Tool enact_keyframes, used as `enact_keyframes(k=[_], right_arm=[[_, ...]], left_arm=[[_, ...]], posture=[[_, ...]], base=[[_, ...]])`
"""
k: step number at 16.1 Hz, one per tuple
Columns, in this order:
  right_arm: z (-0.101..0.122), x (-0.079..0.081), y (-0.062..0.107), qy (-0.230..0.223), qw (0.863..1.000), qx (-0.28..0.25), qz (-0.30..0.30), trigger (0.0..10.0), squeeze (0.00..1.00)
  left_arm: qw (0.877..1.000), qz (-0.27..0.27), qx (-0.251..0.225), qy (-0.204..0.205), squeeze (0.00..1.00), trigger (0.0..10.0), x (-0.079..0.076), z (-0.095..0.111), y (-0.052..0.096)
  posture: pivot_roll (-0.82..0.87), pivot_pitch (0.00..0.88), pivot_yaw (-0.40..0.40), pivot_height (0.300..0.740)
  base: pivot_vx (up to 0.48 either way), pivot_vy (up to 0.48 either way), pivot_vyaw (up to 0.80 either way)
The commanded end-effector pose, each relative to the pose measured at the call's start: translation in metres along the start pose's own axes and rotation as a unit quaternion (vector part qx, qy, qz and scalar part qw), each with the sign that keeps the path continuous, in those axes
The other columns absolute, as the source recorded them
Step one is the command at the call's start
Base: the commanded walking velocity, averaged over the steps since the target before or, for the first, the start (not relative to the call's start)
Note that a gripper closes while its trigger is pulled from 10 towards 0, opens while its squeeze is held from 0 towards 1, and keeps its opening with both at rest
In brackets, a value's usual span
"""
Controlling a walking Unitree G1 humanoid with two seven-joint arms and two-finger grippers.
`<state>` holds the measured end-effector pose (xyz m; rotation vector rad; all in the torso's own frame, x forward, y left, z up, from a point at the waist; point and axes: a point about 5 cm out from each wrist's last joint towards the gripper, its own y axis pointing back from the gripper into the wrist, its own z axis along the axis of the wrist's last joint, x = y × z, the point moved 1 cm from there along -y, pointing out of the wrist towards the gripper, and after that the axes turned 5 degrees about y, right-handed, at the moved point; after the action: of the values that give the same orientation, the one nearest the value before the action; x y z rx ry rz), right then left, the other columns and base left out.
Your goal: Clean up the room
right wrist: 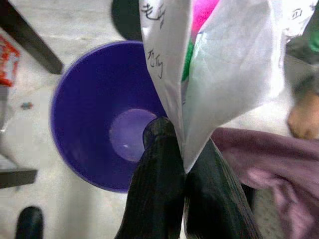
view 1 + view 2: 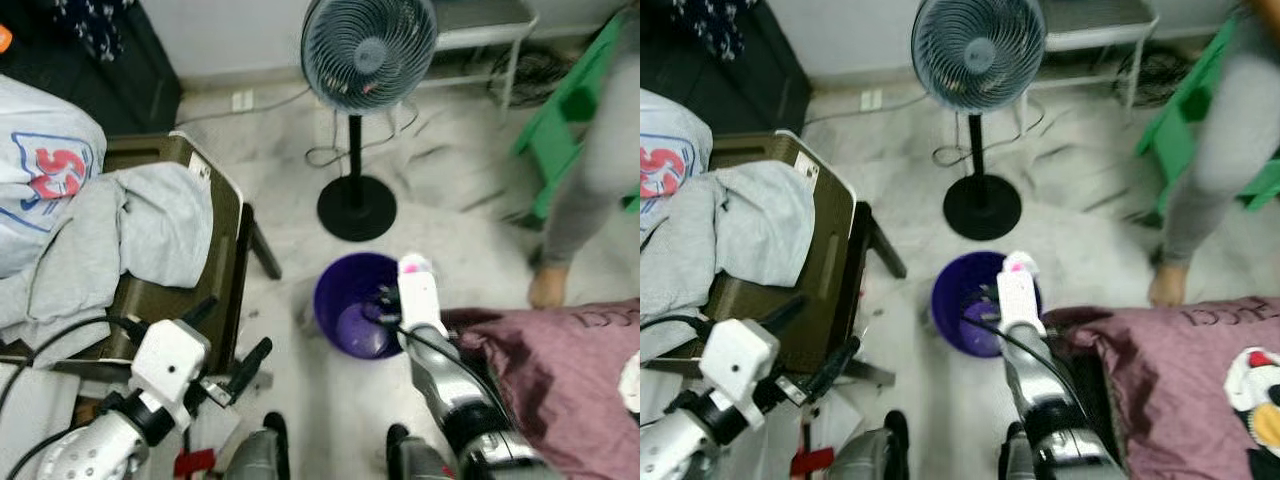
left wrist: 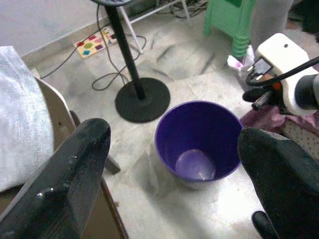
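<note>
Right gripper [image 1: 174, 164] pinches a paper wrapper [image 1: 224, 64] above the rim of the purple bin [image 1: 89, 99]. Left gripper [image 3: 174, 164] hangs wide, empty. Centring the wrapper over the bin's mouth before release should prevent it falling outside.

The bucket [image 2: 358, 318] stands on the floor [image 2: 450, 200] at the centre of the head view. The fan [image 2: 366, 60] rises at its 12 o'clock, base just behind it. At 9 o'clock a chair [image 2: 215, 250] carries heaped clothes [image 2: 120, 240]. At 3 o'clock lies a bed cover [image 2: 560, 370], with a person's leg [image 2: 585, 200] near 2 o'clock beside what may be a stool [image 2: 570, 110]. The right pincer [image 1: 180, 149] hangs over the bucket's rim, pinching a paper wrapper [image 1: 224, 74]. The left pincer [image 2: 225, 345], fingers spread, sits at 7 o'clock.
</note>
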<state>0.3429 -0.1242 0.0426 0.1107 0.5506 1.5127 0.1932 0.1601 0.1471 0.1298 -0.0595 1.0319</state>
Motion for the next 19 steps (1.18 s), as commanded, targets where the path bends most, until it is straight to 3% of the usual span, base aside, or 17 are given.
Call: enact_keyframes(k=[1,7,8,9,14,19], right_arm=[[-0.010,0.007,0.002,0.003,1.000,0.017,0.004,10.0,0.00],[0.011,0.007,-0.006,-0.003,1.000,-0.006,-0.015,10.0,0.00],[0.011,0.006,-0.007,-0.004,1.000,-0.007,-0.017,10.0,0.67],[0.012,0.004,-0.008,-0.008,1.000,-0.008,-0.021,10.0,1.00],[0.019,0.002,-0.009,0.019,0.999,-0.030,-0.027,10.0,1.00],[0.021,-0.003,-0.010,0.013,0.999,-0.037,-0.032,10.0,1.00]], left_arm=[[1.000,-0.001,0.015,0.003,0.00,10.0,0.001,-0.001,0.005],[0.999,-0.007,0.034,0.016,0.00,10.0,-0.003,0.001,0.010],[0.999,-0.007,0.035,0.018,0.00,10.0,-0.003,0.002,0.009],[0.999,-0.005,0.035,0.020,0.00,10.0,-0.003,0.002,0.008],[0.999,-0.002,0.034,0.021,0.00,10.0,-0.001,0.001,0.004],[0.999,0.001,0.026,0.026,0.00,10.0,0.000,0.000,-0.005]], posture=[[0.28,0.426,0.159,0.740],[0.28,0.452,0.170,0.740],[0.28,0.452,0.169,0.740],[0.28,0.449,0.167,0.740],[0.27,0.436,0.165,0.740],[0.25,0.420,0.163,0.740]], base=[[0.000,0.000,0.00],[0.000,0.000,0.00],[0.000,0.000,0.00],[0.000,0.000,0.00],[0.000,0.000,0.00],[0.000,0.000,0.00]])
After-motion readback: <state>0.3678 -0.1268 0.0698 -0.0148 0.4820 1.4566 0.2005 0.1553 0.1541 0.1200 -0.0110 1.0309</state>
